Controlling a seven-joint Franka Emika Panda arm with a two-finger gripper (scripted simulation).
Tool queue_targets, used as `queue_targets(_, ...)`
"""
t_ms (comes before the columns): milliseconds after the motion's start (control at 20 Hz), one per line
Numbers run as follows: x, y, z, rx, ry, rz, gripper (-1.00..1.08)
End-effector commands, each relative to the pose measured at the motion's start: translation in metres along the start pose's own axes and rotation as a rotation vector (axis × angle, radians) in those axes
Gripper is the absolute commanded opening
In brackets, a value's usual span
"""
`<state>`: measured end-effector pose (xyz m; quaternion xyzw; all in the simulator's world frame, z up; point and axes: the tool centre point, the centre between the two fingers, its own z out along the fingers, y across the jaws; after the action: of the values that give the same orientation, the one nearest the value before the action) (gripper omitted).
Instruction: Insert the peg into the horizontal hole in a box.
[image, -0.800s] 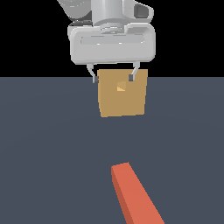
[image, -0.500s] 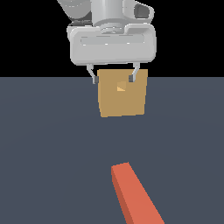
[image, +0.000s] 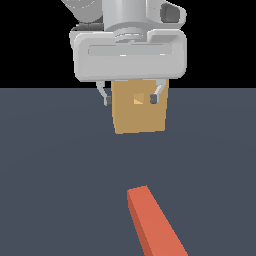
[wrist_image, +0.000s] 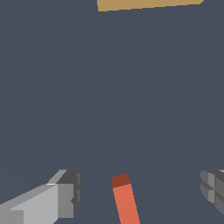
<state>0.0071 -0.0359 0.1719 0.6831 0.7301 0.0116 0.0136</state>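
The peg lies flat on the dark floor near the exterior view's lower edge; only its orange-red part shows, running out of frame. In the wrist view the peg lies between the two fingers, well below them. The tan box stands farther back, with its small square hole in the face. My gripper hangs open high above the floor, in front of the box's upper part, holding nothing. The wrist view shows just a strip of the box.
A plain dark grey floor spreads around the peg and the box. Nothing else stands on it.
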Motion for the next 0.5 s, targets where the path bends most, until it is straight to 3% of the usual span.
queue_targets(0, -0.018, 0.0, 0.008, 0.003, 0.0, -0.015, 1.0)
queue_targets(450, -0.1, 0.004, 0.043, 0.014, 0.003, -0.092, 1.0)
